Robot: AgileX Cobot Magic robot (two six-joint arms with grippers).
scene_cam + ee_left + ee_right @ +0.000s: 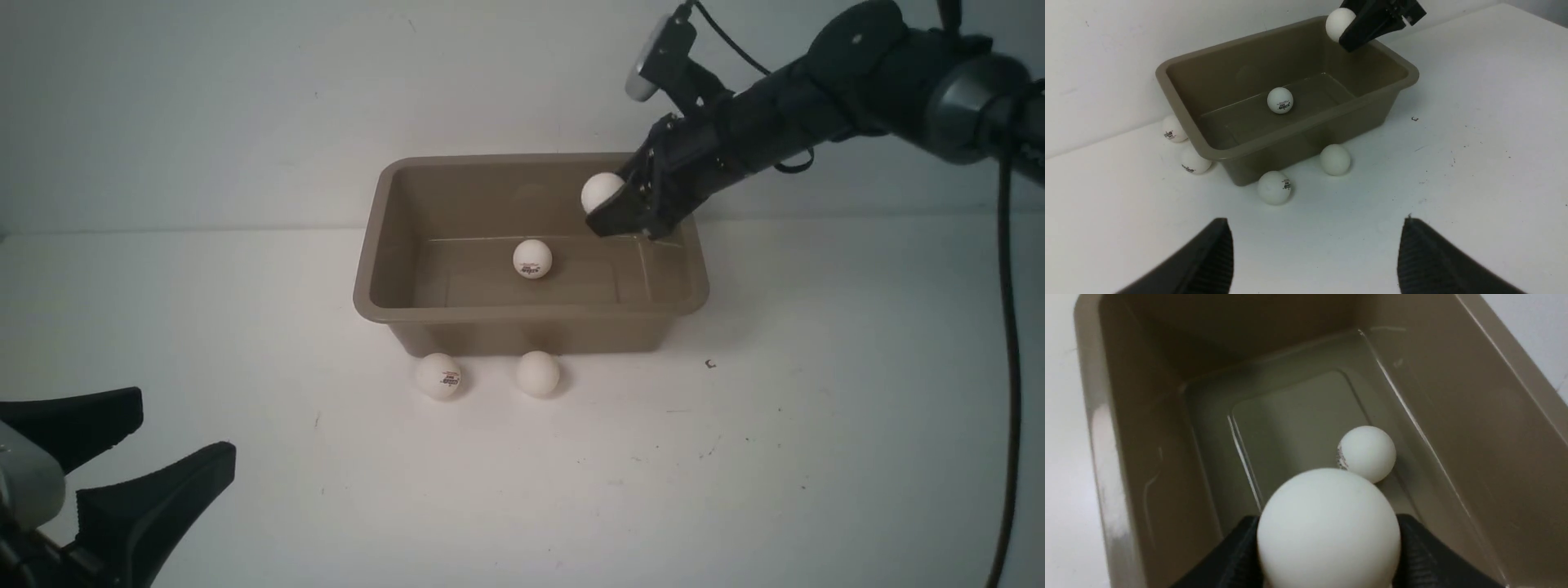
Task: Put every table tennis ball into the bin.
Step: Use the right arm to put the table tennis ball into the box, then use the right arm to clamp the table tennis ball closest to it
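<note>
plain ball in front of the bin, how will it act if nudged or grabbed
Probably rolls at a light touch: the plain ball is a smooth sphere on the flat table. Pushed toward the bin, the wall likely stops it. It looks matte, but it might squirt from closing pads.

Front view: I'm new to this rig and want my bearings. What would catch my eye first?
The right gripper holds a white ball over the taupe bin's right end, above a second ball lying on its floor. Two more balls sit just in front of the bin's near wall. The left gripper stands open at the lower left.
</note>
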